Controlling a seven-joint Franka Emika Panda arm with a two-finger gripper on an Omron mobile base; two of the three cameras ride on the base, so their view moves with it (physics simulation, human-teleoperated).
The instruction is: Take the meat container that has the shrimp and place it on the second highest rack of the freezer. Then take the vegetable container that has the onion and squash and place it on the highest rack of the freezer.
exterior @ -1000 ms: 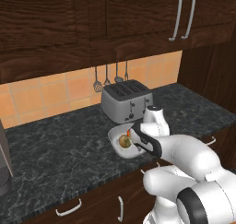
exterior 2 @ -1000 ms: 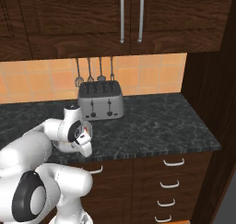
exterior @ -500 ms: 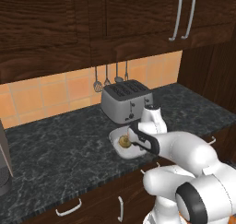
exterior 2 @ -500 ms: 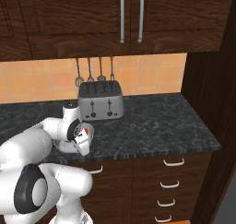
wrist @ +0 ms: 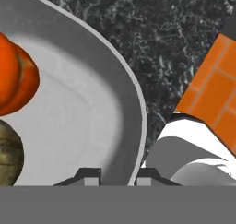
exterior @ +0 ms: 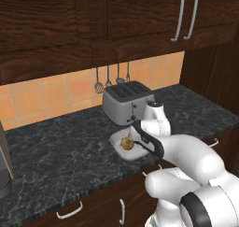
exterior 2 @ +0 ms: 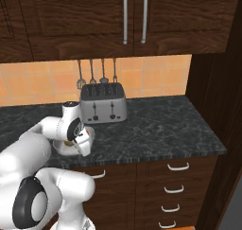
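Our two-finger gripper [wrist: 118, 176] pinches the pale rounded bowl's [wrist: 87, 126] rim.
The bowl sits on the dark speckled stone counter [exterior: 60, 146], beside the silver four-slot toaster [exterior: 128, 101], holding a brownish-gold round vegetable [exterior: 126, 143].

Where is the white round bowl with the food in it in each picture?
Left base view: the pale rounded bowl sits on the dark counter just in front of the silver toaster.
Right base view: low at the left, mostly hidden behind the white arm.
Hand view: it covers the left side, rim curving down between the end effector tips.
Shared landmark: the toaster, in both base views.
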